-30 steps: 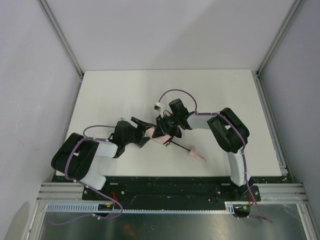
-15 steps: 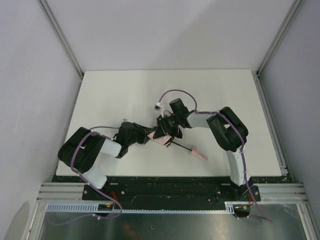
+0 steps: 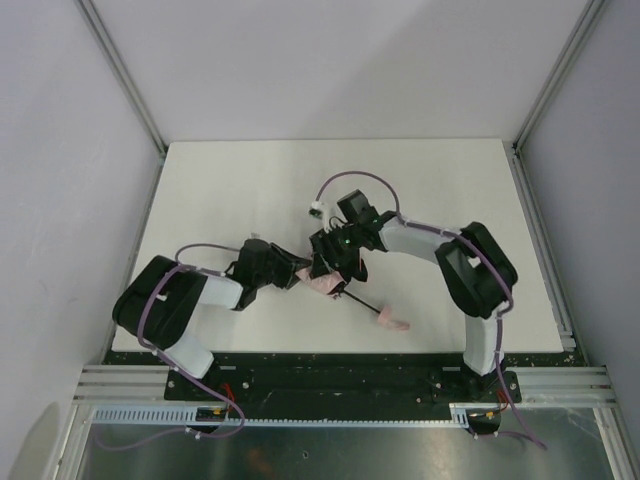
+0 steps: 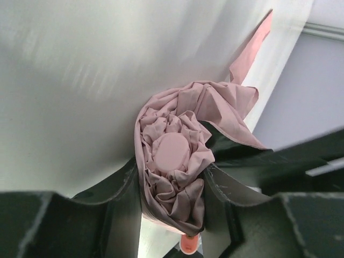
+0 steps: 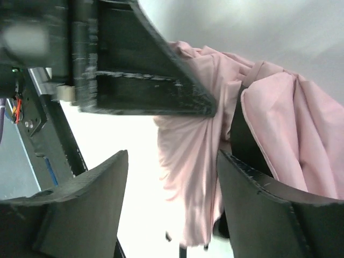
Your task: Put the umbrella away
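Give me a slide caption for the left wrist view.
Left gripper shut on the bunched pink umbrella, white table behind.

Left gripper (image 4: 171,180) clamped on umbrella (image 4: 173,150); right gripper (image 5: 171,161) jaws apart. Elbows out, wrists angled inward, nearly touching.

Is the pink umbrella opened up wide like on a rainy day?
No, the umbrella is folded up, its pink fabric crumpled into a tight bunch held in the left gripper.

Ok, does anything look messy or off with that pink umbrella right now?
Yes. The pale pink fabric folding umbrella is crumpled in loose, uneven folds, one flap sticking out, and its thin black shaft stands extended to the small pink handle.
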Action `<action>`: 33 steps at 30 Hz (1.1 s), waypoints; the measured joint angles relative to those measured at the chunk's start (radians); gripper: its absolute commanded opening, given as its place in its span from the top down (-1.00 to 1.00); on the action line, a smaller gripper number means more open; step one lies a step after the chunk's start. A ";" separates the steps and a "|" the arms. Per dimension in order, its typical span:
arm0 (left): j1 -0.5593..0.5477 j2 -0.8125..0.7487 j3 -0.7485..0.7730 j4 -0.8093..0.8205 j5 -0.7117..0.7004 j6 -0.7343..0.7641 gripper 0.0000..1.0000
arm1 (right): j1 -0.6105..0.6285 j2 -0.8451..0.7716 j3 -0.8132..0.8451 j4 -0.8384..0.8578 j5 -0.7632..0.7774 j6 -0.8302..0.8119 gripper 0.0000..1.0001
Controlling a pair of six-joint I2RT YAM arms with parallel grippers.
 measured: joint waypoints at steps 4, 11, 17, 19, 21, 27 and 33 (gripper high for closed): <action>0.002 -0.023 0.066 -0.145 -0.002 0.054 1.00 | 0.001 -0.127 -0.003 -0.051 0.072 -0.021 -0.54; 0.011 -0.024 0.176 -0.354 0.014 0.108 1.00 | 0.186 -0.299 -0.119 0.029 0.446 -0.121 -0.45; 0.040 -0.004 0.224 -0.444 0.063 0.124 1.00 | 0.410 -0.284 -0.290 0.179 0.819 -0.228 -0.42; 0.049 0.006 0.235 -0.460 0.083 0.127 1.00 | 0.435 -0.247 -0.309 0.231 0.922 -0.262 -0.37; 0.055 0.010 0.241 -0.470 0.097 0.130 1.00 | 0.446 -0.209 -0.311 0.280 0.995 -0.286 -0.26; 0.071 0.014 0.248 -0.489 0.120 0.140 1.00 | 0.469 -0.093 -0.305 0.406 1.178 -0.334 -0.07; 0.089 0.014 0.252 -0.496 0.126 0.158 0.89 | 0.480 -0.045 -0.278 0.440 1.234 -0.363 0.66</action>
